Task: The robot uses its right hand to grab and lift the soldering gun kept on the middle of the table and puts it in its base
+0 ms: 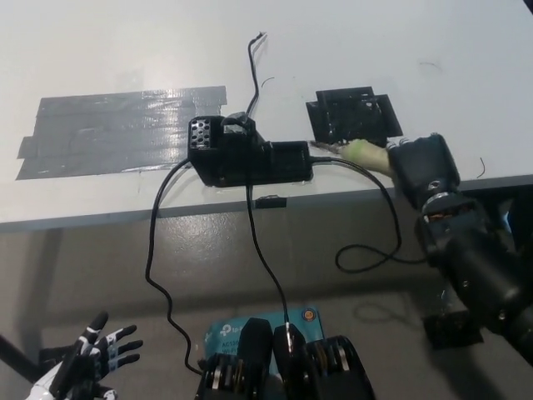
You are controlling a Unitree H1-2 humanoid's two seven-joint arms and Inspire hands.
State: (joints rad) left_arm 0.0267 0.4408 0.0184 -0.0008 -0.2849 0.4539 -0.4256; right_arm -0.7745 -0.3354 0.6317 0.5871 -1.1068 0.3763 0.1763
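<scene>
Soldering gun [360, 153]: pale green handle. Base [248, 155]: black, with a perforated light panel. Table [125, 50]: white. Tape patch [117, 129]: grey. Square mat [353, 115]: black. Cables [158, 250]: black. Left hand [87, 367]: white with black.

Grey tape patch [117, 129] on white table [416, 42]; black square patch [354, 114].

Right hand [423, 167] closed (black arm bent), left hand [87, 362] low, fingers spread
</scene>
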